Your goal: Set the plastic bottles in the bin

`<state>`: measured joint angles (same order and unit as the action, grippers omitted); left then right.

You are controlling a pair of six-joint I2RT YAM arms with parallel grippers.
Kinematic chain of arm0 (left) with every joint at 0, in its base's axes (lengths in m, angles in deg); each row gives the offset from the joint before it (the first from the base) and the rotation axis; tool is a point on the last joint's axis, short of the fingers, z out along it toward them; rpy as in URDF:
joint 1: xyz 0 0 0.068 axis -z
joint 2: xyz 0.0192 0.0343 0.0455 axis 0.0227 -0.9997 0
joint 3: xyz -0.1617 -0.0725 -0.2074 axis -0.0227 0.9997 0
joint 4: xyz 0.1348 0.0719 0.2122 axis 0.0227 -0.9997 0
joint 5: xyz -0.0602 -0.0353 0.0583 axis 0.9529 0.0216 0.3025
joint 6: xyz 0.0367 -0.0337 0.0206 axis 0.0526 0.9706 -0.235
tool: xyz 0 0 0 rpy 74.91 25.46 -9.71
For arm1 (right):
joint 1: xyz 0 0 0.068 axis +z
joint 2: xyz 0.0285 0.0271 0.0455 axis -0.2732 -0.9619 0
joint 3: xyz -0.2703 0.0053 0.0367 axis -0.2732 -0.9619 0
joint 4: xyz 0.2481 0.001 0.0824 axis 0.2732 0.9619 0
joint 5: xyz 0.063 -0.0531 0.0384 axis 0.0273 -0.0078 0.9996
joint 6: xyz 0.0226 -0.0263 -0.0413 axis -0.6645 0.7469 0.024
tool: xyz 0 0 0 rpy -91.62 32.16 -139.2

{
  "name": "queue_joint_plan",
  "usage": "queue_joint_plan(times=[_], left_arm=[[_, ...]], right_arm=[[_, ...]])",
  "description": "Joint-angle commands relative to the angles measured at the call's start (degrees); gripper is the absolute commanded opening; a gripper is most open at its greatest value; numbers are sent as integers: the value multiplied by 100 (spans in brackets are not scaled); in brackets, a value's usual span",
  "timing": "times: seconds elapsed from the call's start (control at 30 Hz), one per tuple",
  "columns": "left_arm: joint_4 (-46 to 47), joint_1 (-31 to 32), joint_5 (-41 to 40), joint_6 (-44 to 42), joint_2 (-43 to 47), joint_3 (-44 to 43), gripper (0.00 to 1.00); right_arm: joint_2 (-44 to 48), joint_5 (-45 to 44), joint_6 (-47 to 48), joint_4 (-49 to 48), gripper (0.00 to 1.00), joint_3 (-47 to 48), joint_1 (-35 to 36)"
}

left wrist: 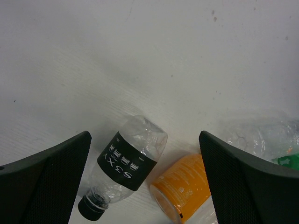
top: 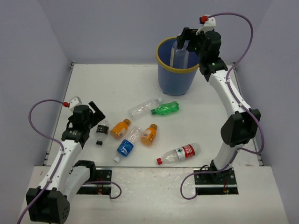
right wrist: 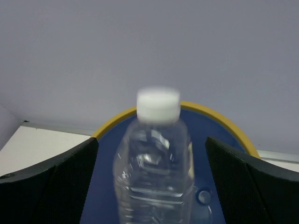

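Note:
The blue bin [top: 175,81] with a yellow rim stands at the back of the table. My right gripper [top: 187,39] is open above it. A clear bottle [top: 180,56] with a white cap hangs blurred between the spread fingers over the bin's mouth, touching neither in the right wrist view [right wrist: 154,177]. My left gripper [top: 98,112] is open over the black-labelled bottle [left wrist: 128,165], which lies beside an orange bottle [left wrist: 184,186]. On the table also lie a second orange bottle [top: 149,134], a blue-labelled one [top: 126,145], a clear one [top: 144,107], a green one [top: 166,108] and a red-labelled one [top: 180,153].
The bin's blue inside fills the lower right wrist view. Grey walls close the table on three sides. The bottles lie clustered in the middle, between the two arm bases.

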<state>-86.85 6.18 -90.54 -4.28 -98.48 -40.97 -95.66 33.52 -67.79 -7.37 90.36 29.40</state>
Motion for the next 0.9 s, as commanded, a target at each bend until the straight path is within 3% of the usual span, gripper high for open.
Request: queue_joint_plan(times=[0.0,0.27,0.47,0.63,0.87], left_arm=[[-53,-52,164,118,-286,120,100],[234,-49,401,148,-863,393,100],[489,-49,462,129,-1376,538,100],[670,-49,587,139,-1638,658,100],[744,-49,629,139,-1717,670,87]], right_arm=[[727,-140,47,119,99,332,-1],[2074,84,-581,804,99,-736,-1],[3676,193,-1168,535,99,-2676,-7],[4385,-131,-1472,936,99,-3469,-1],[5307,-390,-2001,936,99,-4841,-1]])
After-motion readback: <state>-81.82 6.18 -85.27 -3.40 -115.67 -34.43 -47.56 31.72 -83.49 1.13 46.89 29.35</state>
